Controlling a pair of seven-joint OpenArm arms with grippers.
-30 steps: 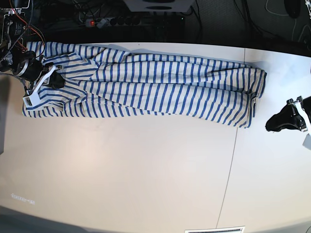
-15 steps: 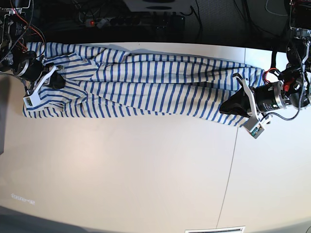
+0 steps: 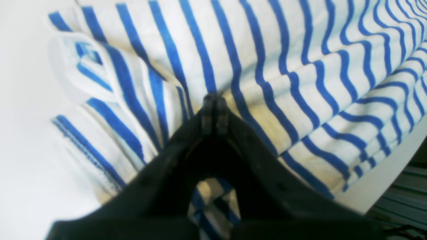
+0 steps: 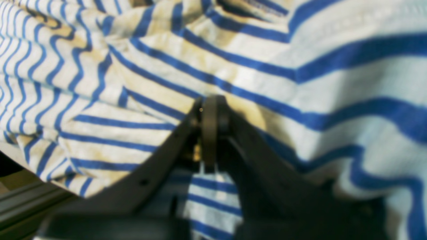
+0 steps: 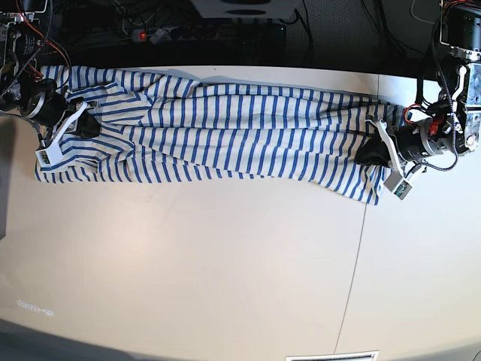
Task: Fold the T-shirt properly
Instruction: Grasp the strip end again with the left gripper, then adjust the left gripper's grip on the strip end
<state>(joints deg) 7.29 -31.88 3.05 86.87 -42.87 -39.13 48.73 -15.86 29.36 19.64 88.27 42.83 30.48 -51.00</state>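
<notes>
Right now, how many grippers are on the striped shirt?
2. The right gripper has its fingers shut on the T-shirt at the base view's left end; the left gripper is shut on its right end.

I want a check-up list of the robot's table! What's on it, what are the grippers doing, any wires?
Surface: pale table, a seam line running across it.
Job's things: T-shirt, folded into a long band along the far edge.
Clutter: nothing seen.
Grippers: left gripper shut on the T-shirt's hem end; right gripper shut on its other end.
Cables: wires on the left arm; more behind the table.
Surroundings: power strip on the dark floor behind.
</notes>
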